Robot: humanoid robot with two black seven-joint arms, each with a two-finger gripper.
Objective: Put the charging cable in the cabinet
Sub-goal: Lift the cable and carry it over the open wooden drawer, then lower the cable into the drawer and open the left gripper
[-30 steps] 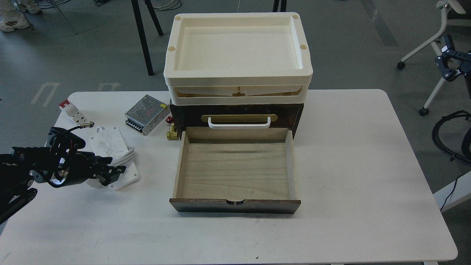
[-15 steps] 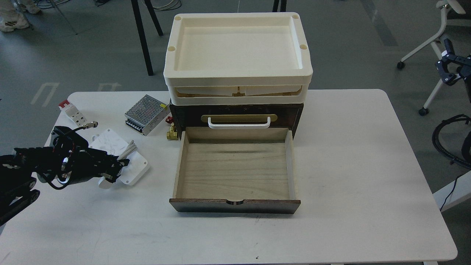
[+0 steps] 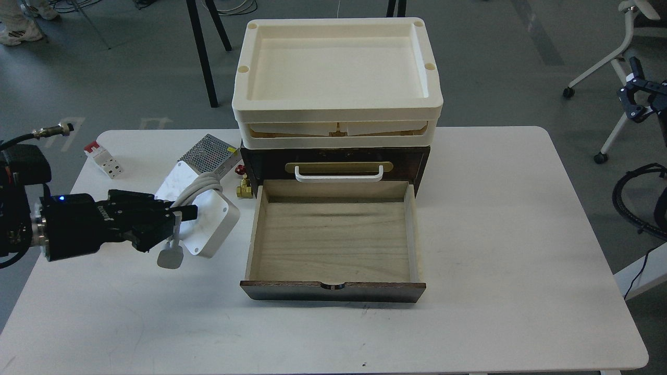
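My left gripper [image 3: 182, 213] is shut on the charging cable [image 3: 206, 221], a flat white block with a bundled white cord and a hanging white plug. It holds it lifted above the table, just left of the cabinet's open pale wood drawer [image 3: 333, 245]. The cabinet [image 3: 333, 161] is a dark brown box with a white handle on a brass plate and cream trays [image 3: 336, 78] stacked on top. The drawer is pulled out and holds nothing. My right gripper is in view.
A silver perforated metal box [image 3: 208, 152] sits behind the held cable. A small white block with a red end [image 3: 101, 159] lies at the table's far left. A small brass fitting [image 3: 243, 188] rests by the cabinet's left side. My right gripper [image 3: 643, 96] is at the far right.
My left gripper has lifted the charging cable off the table and carried it right, toward the open drawer. The drawer and cabinet have not moved.
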